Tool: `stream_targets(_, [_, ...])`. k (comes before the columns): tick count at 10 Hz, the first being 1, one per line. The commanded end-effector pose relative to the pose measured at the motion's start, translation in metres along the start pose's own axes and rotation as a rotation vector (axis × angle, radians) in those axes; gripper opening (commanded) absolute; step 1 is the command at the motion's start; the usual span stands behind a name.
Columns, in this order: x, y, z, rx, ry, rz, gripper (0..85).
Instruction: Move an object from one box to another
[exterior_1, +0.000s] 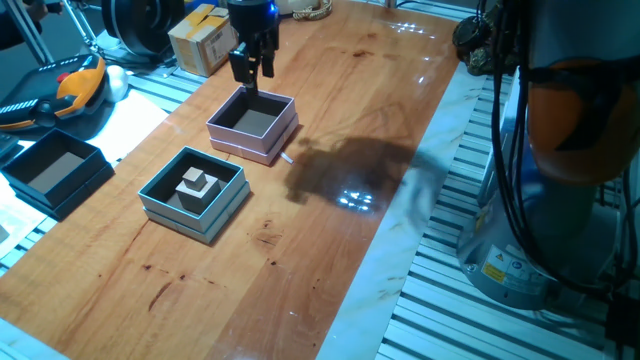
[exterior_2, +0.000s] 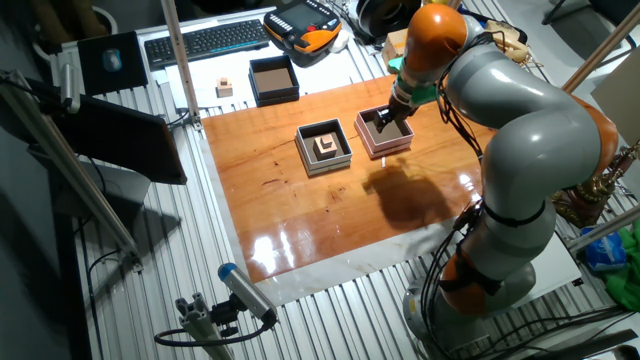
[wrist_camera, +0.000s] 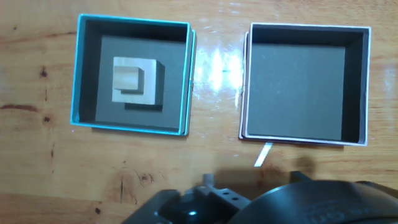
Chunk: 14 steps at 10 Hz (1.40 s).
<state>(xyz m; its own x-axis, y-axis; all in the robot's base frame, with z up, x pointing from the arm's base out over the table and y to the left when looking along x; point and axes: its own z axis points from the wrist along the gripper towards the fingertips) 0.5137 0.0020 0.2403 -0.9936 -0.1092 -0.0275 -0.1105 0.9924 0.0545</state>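
Tool (exterior_1: 251, 77), grip state unclear, above pink-lilac box (exterior_1: 283, 135); wooden block (wrist_camera: 132, 82) in teal box (wrist_camera: 76, 74); no legible writing.

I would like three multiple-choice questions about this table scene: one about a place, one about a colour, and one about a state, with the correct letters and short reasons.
1. Where is the wooden block?
A. in the teal box
B. in the pink box
C. on the bare table

2. What colour is the rim of the box under the gripper?
A. black
B. pale pink
C. teal

3. What does the pink box hold?
A. two blocks
B. one block
C. nothing

Answers: 1 A, the block sits inside the teal box. 2 B, the arm hangs over the pink-walled box. 3 C, the hand view shows only its bare floor.
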Motion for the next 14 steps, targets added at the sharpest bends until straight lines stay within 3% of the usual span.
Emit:
stream_targets(1, [0.0,0.0,0.001,0.005,-0.001,-0.004,0.0])
stream_targets(10, [-0.001,0.002,0.004,0.004,-0.025,0.009,0.0])
stream_targets(14, [-0.014,0.026,0.018,0.014,-0.035,0.045,0.0])
